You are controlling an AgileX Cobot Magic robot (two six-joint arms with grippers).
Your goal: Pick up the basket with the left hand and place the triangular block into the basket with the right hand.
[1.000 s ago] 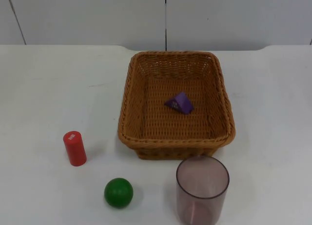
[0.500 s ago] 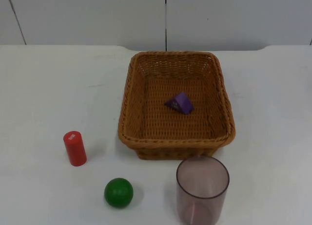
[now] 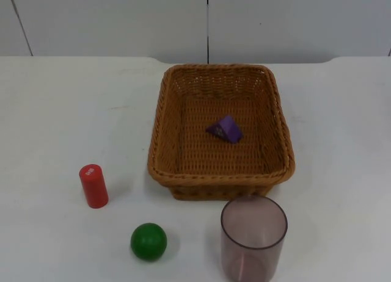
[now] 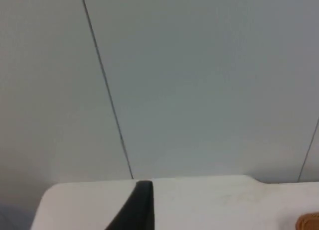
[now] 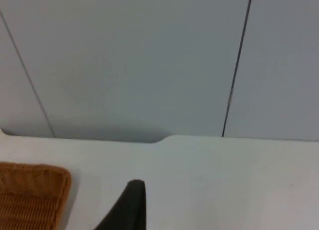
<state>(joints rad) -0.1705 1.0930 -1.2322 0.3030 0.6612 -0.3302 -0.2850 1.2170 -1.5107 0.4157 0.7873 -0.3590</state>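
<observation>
A brown wicker basket (image 3: 157, 138) stands on the white table at its middle, toward the back. A purple triangular block (image 3: 225, 129) lies inside it on the woven floor, slightly right of centre. My left gripper (image 4: 142, 202) hangs back over the table's far left edge and faces the grey wall, with a corner of the basket (image 4: 309, 223) off to its side. My right gripper (image 5: 132, 202) waits likewise over the far right of the table, the basket's rim (image 5: 30, 192) beside it. Neither gripper touches the basket or the block.
A red cylinder (image 3: 93, 185) stands upright left of the basket. In front of it lies a green ball (image 3: 148, 241). A translucent purple-grey cup (image 3: 253, 236) stands just in front of the basket's near wall. The grey partition wall (image 3: 122, 19) closes the table's back.
</observation>
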